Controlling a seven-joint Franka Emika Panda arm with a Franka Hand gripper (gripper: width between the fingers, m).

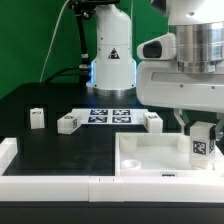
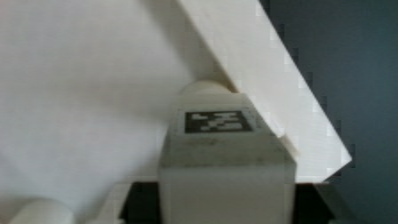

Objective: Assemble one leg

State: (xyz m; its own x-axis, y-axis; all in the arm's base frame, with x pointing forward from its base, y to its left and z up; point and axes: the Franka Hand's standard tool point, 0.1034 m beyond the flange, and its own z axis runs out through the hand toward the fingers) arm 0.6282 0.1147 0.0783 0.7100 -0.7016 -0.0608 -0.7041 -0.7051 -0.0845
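My gripper (image 1: pixel 203 132) is shut on a white leg (image 1: pixel 204 143) with a black-and-white tag, holding it upright at the exterior view's right. The leg's lower end is down at the near right corner of the large white tabletop (image 1: pixel 140 160). In the wrist view the leg (image 2: pixel 221 150) fills the middle between my jaws (image 2: pixel 222 208), its far end against the tabletop's raised rim (image 2: pixel 267 70) near a round corner. I cannot tell whether it is seated in a socket. Three more legs lie on the black table: far left (image 1: pixel 37 117), beside it (image 1: pixel 67 123) and further right (image 1: pixel 152 121).
The marker board (image 1: pixel 110 115) lies flat at the back centre in front of the robot's base (image 1: pixel 110 65). A white L-shaped wall (image 1: pixel 40 182) runs along the front and left edges of the table.
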